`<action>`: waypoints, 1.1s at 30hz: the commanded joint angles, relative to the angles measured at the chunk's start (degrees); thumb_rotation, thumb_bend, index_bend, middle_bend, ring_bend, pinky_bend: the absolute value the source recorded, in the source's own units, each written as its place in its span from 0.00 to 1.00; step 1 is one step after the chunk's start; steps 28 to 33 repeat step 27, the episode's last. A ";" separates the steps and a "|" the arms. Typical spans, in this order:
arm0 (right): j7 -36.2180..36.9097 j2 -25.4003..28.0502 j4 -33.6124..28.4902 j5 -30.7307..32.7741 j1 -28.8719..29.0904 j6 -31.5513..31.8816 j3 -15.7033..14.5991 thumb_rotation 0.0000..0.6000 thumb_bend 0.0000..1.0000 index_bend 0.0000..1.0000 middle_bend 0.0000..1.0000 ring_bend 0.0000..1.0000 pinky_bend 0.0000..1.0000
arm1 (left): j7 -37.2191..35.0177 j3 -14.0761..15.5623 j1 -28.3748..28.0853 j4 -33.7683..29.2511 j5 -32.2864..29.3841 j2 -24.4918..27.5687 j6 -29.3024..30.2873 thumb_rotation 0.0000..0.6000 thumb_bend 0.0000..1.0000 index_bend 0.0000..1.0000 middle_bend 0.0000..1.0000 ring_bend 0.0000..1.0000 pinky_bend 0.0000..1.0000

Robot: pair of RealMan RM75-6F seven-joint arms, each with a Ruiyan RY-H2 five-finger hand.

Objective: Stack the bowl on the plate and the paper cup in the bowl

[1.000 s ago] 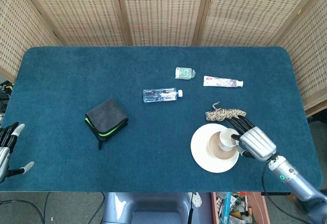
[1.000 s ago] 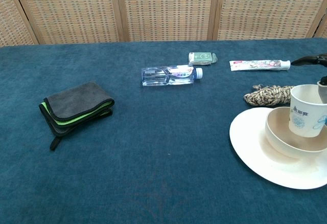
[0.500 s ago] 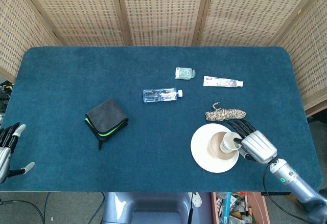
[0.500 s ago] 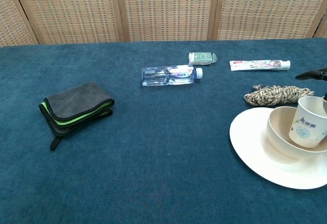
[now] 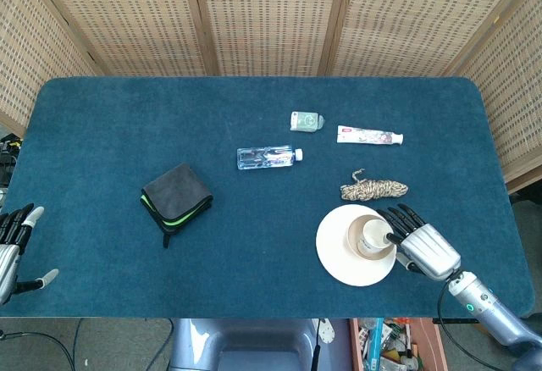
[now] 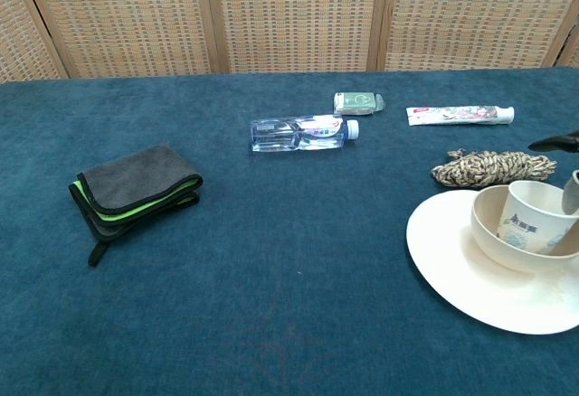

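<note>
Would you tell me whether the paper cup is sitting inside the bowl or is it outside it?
Inside. The paper cup leans tilted with its base below the rim of the bowl, which rests on the plate.

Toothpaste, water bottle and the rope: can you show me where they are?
toothpaste tube [image 5: 369, 135], head view, on the middle of the white tube.
water bottle [image 6: 298, 133], chest view, on its clear body, lying on its side.
rope bundle [image 5: 373, 189], head view, on the middle of the coil.

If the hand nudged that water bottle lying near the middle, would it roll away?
Probably: the bottle is round and lies on its side. It looks clear and thin-walled, so likely light, and the carpet-like table cover might slow it.
</note>
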 commanded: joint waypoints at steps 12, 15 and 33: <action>-2.85 4.61 -5.75 -0.79 -2.85 5.25 -0.36 1.00 0.30 0.22 0.00 0.00 0.00 | -0.34 0.05 0.12 -0.08 0.31 0.13 0.38 1.00 0.00 0.00 0.00 0.00 0.00; -3.93 7.35 -9.58 -0.40 -4.06 7.57 0.12 1.00 0.17 0.14 0.00 0.00 0.00 | -0.40 0.09 0.23 -0.08 0.57 0.16 0.71 1.00 0.00 0.00 0.00 0.00 0.00; -13.01 12.85 -29.07 8.62 -10.21 10.81 4.28 1.00 0.00 0.00 0.00 0.00 0.00 | -1.35 0.46 1.54 0.74 3.36 -0.16 4.51 1.00 0.00 0.00 0.00 0.00 0.00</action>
